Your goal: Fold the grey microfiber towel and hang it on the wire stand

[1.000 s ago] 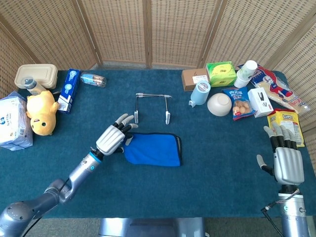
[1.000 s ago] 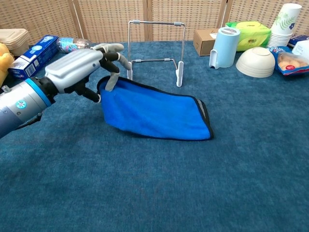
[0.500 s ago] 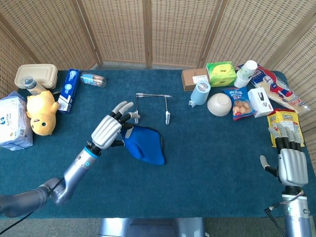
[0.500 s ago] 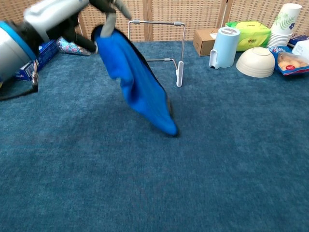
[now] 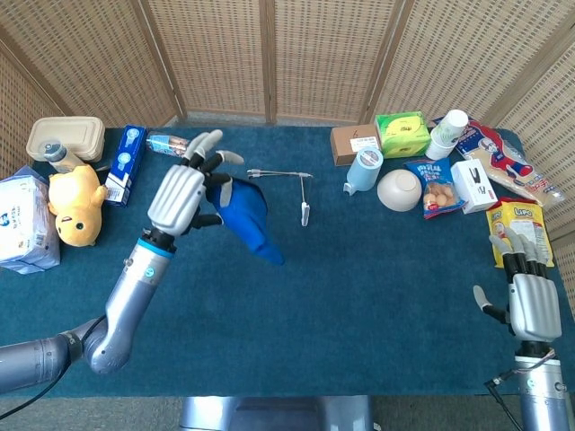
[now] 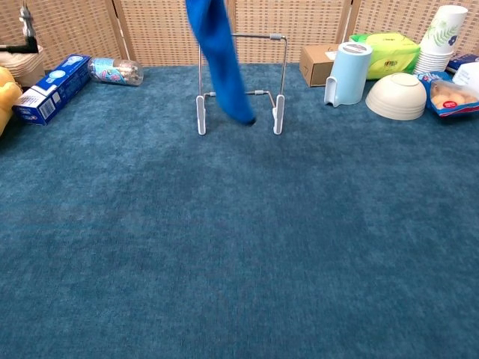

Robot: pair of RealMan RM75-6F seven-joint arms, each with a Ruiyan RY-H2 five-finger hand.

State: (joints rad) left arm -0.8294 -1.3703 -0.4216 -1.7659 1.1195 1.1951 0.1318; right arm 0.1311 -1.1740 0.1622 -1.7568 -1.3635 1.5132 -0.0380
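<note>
L hand grips towel by one end, upper left of centre in head view; the rest hangs free, likely so it can drape over the top bar. Towel dangles in front of stand, tip near its base. R hand empty, fingers spread, lower right over counter.

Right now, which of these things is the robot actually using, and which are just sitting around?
In use: blue towel, hanging from the left hand; wire stand.

Lying about: plush duck, white bowl, snack bags, paper cups, cardboard box.
</note>
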